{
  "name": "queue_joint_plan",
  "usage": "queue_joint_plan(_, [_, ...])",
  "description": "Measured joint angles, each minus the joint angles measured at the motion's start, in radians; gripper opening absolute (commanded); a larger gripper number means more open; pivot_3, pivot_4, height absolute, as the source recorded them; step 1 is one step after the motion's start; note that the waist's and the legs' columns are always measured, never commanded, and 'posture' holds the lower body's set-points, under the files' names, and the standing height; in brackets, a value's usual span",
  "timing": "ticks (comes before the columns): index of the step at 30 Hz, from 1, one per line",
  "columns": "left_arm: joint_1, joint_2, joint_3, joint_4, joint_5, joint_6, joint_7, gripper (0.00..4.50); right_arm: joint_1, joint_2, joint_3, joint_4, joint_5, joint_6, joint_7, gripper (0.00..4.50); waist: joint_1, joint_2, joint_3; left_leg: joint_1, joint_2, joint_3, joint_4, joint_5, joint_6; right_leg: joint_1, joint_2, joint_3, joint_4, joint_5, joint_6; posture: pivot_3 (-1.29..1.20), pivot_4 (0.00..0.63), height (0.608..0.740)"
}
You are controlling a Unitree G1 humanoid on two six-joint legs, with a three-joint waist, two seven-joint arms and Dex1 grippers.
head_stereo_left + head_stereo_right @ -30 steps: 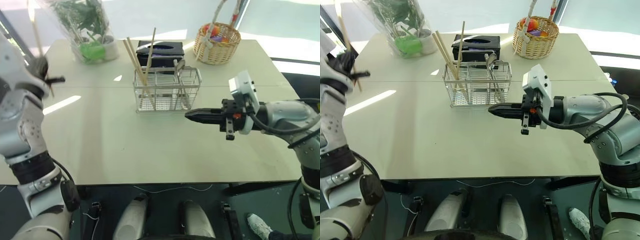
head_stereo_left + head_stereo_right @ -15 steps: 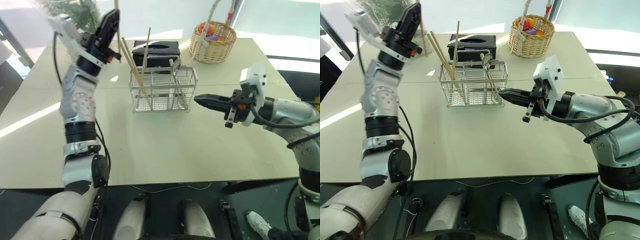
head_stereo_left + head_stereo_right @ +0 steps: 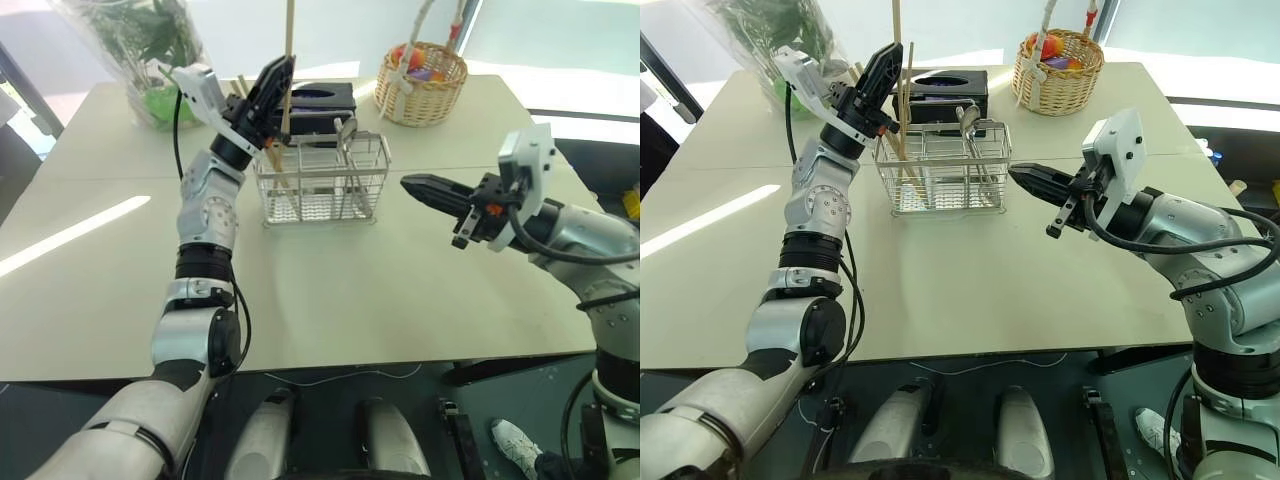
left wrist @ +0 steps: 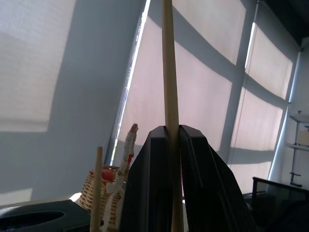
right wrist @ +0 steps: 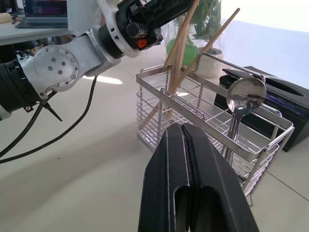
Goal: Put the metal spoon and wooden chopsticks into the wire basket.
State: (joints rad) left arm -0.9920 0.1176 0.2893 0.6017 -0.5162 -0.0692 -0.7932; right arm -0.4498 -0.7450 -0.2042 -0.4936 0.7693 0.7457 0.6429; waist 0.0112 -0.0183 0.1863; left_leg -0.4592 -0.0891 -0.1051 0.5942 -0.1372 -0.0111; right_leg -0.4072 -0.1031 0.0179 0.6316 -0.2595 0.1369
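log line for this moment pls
left claw: shut on chopstick, above basket | right claw: shut, empty | spoon: in basket

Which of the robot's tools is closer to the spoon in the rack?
Right tool, empty, beside the rack near the spoon. Left tool is above the rack's far end.

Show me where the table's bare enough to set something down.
Bare: table from wire basket to the near edge, and its left side. Crowded: far edge, with plant, black tissue box, wicker basket.
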Motion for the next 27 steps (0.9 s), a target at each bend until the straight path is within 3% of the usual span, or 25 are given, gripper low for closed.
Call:
queue_joint_plan(10, [0.103, 0.012, -0.032, -0.061, 0.060, -0.033, 0.059, 0.02, -0.005, 0.021, 0.004, 0.008, -0.001, -0.013, 0.004, 0.00, 0.002, 0.000, 0.000, 0.000, 0.000, 0.000, 0.000, 0.000, 0.000, 0.000, 0.000, 0.000, 0.000, 0.000, 0.000, 0.00, 0.150, 0.740])
queue_joint_plan(23, [0.107, 0.009, -0.042, -0.002, 0.093, -0.116, 0.087, 0.02, -0.012, 0.028, 0.006, 0.009, 0.000, -0.017, 0.003, 0.00, 0.001, 0.000, 0.000, 0.000, 0.000, -0.001, 0.001, 0.000, 0.000, 0.000, 0.000, 0.000, 0.000, 0.000, 0.000, 0.00, 0.150, 0.740])
queue_joint_plan(27, [0.107, 0.009, -0.042, 0.005, 0.091, -0.119, 0.085, 1.66, -0.012, 0.028, 0.006, 0.009, 0.000, -0.017, 0.003, 0.00, 0.001, 0.000, 0.000, 0.000, 0.000, -0.001, 0.001, 0.000, 0.000, 0.000, 0.000, 0.000, 0.000, 0.000, 0.000, 0.00, 0.150, 0.740])
